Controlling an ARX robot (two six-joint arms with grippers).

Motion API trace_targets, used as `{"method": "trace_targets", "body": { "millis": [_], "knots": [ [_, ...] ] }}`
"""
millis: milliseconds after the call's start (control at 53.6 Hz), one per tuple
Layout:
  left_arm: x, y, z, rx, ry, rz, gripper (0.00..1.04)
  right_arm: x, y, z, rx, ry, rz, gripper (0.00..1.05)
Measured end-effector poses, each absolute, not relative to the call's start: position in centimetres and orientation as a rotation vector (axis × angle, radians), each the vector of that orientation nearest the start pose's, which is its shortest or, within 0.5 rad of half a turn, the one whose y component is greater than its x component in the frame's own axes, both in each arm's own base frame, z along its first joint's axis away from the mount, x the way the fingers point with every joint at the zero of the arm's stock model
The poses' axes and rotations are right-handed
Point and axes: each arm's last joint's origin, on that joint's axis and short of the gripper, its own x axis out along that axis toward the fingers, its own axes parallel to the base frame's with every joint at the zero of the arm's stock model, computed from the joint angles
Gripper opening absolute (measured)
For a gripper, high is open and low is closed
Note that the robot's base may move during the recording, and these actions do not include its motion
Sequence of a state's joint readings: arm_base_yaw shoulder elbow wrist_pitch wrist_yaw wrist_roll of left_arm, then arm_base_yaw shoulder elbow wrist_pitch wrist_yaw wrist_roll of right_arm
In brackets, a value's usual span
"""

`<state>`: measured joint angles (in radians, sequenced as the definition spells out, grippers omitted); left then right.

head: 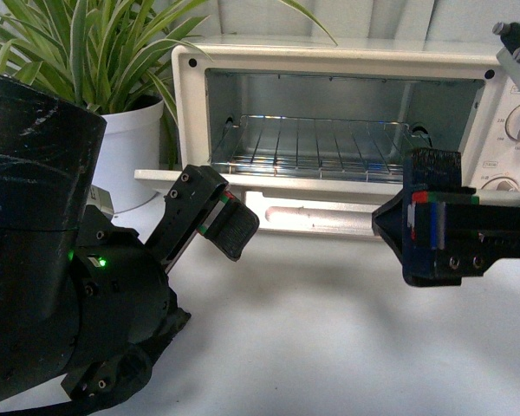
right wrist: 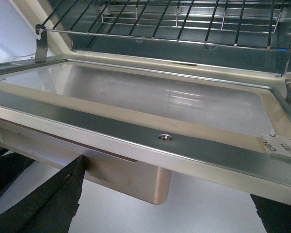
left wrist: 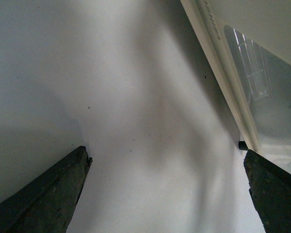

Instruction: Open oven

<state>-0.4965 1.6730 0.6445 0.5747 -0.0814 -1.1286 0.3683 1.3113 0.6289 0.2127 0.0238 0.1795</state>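
Found oven (head: 329, 65) at upper centre of front frame on the counter (head: 312, 347), with door (right wrist: 160, 104) dropped flat and wire rack (head: 316, 143) exposed. Logged left gripper (left wrist: 166, 155) left of centre, fingers apart over bare counter, clasping nothing. Logged right gripper (right wrist: 167, 196) at right edge, fingers likewise apart, empty, close by the door's bar handle (right wrist: 131, 174)

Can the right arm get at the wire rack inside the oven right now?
Probably yes: the door lies folded down, the right claw hangs open in front of it, and nothing blocks the rack behind.
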Motion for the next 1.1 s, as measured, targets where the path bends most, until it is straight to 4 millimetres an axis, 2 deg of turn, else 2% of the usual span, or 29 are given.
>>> {"method": "trace_targets", "body": {
  "millis": [261,522,746,933,1101],
  "knots": [
    [27.4,-14.6,14.5,-0.956,0.612,-0.118,0.98,22.4,8.4,22.0,0.092,0.442,0.269,0.95],
    [26.7,-14.3,14.2,-0.854,0.597,-0.122,0.98,18.2,5.7,25.2,0.18,0.301,0.268,0.95],
    [25.8,-14.3,14.0,-0.677,0.569,-0.125,0.98,16.2,3.7,24.4,0.226,0.296,0.232,0.95],
    [25.5,-14.6,13.8,-0.546,0.558,-0.117,0.98,15.7,3.3,24.0,0.239,0.306,0.228,0.95],
    [24.9,-15.3,13.7,-0.33,0.527,-0.122,0.98,15.0,3.2,23.6,0.239,0.304,0.227,0.95]
  ]
}}
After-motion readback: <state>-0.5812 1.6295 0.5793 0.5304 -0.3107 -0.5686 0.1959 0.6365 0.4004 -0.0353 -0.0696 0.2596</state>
